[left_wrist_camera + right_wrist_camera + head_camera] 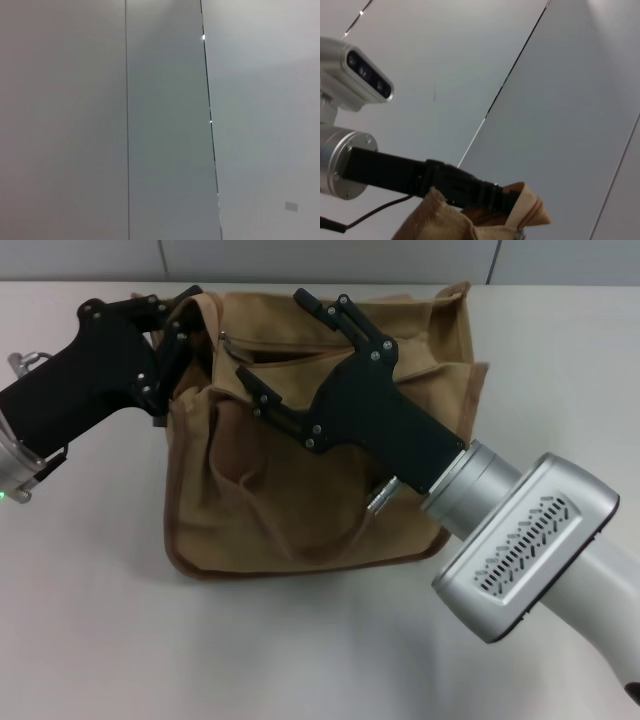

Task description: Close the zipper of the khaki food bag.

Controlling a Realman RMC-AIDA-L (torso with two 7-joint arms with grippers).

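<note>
The khaki food bag [290, 500] lies in the middle of the white table, front pockets and a loop handle facing me. Its zipper [285, 344] runs along the top panel at the far side. A small silver pull tab [228, 339] shows near its left end. My left gripper [185, 325] is shut on the bag's top left corner. The right wrist view shows it on that corner [470, 192], with the bag [440, 220] below. My right gripper [270, 335] hovers over the top panel, fingers spread wide and empty, partly hiding the zipper.
The bag rests on a white table [90, 600] that reaches a grey panelled wall [330, 260] at the back. The left wrist view shows only wall panels [165, 125]. My right forearm [520, 540] crosses the table's right front.
</note>
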